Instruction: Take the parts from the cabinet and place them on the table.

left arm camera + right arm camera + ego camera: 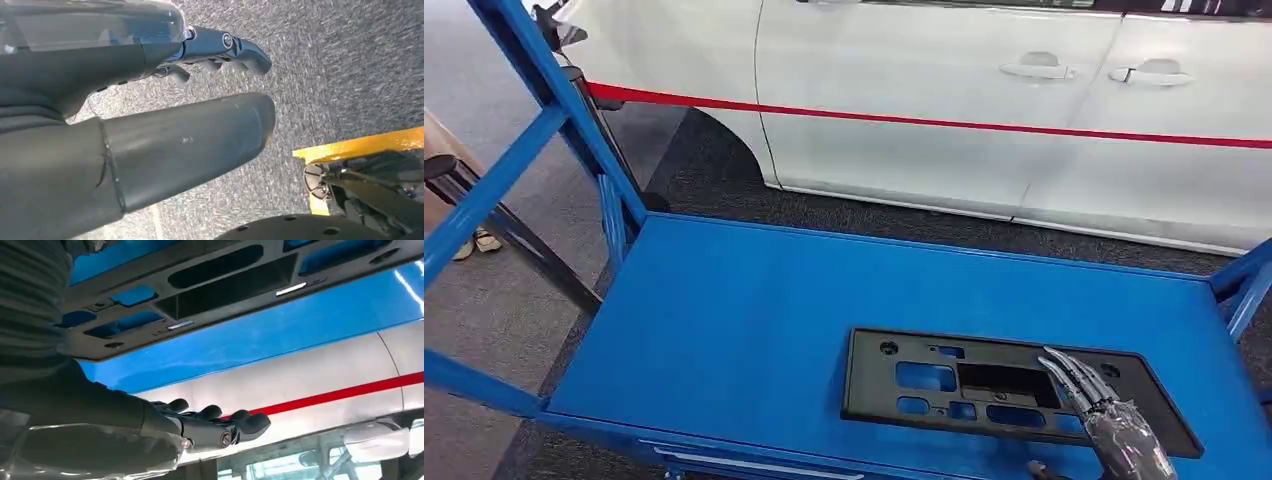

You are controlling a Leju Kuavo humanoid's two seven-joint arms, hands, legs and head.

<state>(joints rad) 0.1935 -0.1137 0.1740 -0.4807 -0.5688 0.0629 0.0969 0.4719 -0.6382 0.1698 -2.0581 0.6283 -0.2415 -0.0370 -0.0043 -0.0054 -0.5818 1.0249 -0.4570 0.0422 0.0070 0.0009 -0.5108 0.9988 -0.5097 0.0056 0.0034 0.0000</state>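
Beside a white car (984, 110) with a red stripe along its doors, a flat blue metal tabletop (744, 310) carries the task's thing: a flat black plastic panel with rectangular cut-outs (944, 385), lying toward the near right part of the surface. Over the panel's right portion the robot's right hand (1114, 420) reaches with its fingers (1069, 372) stretched forward and slightly spread, holding nothing; whether the fingertips touch the panel cannot be told. In the right wrist view the same panel (220, 287) lies on the blue surface with the car behind. The left hand (220, 50) hangs above grey carpet floor (350, 65), fingers loosely extended, holding nothing. Blue frame bars (514, 150) rise at the tabletop's left.
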